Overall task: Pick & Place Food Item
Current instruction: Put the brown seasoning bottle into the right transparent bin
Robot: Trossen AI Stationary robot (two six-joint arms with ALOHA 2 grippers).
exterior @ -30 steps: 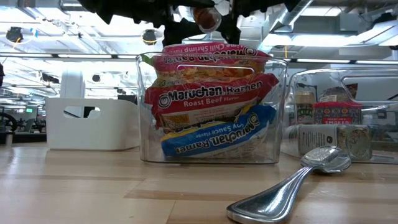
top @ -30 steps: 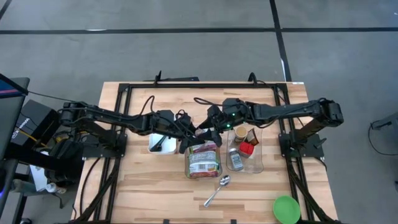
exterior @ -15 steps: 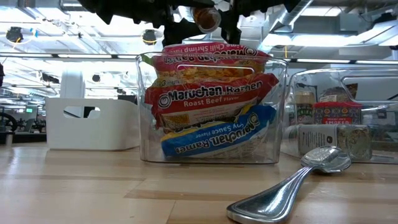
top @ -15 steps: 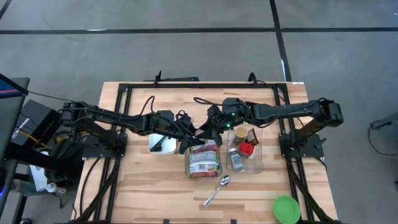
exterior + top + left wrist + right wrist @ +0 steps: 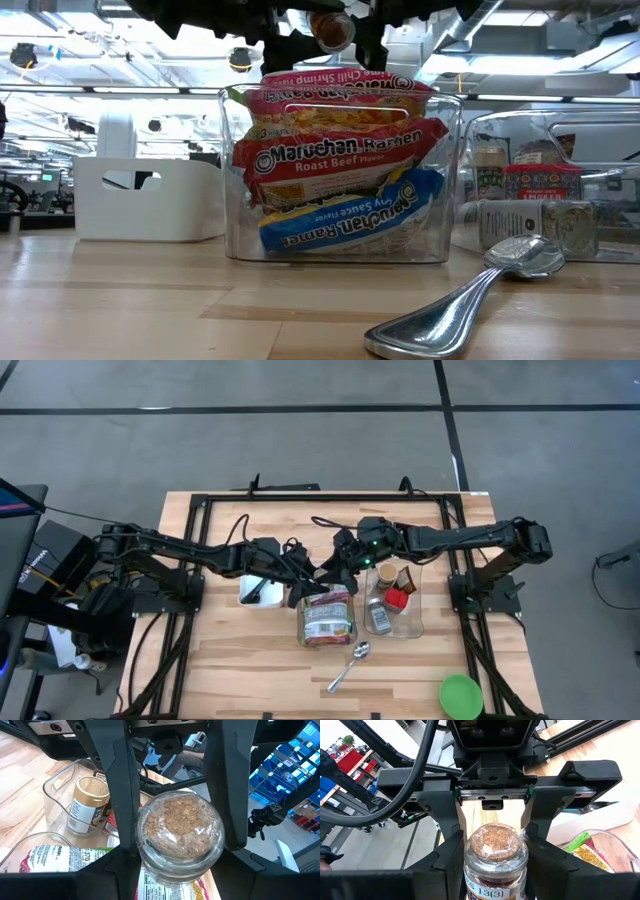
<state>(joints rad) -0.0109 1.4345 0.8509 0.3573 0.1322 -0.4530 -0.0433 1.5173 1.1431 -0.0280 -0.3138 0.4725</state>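
Above the clear bin of ramen packets [image 5: 340, 175], both grippers' jaws clamp one spice jar [image 5: 179, 834]; uncoordinated release or pulling could drop it

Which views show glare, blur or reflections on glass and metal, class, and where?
Low view: the spoon is soft and blurred up close, with bright highlights; ceiling lights reflect off the clear bin. Left wrist view: the jar is sharp and the room behind is blurred. Right wrist view: the background is washed out and soft.
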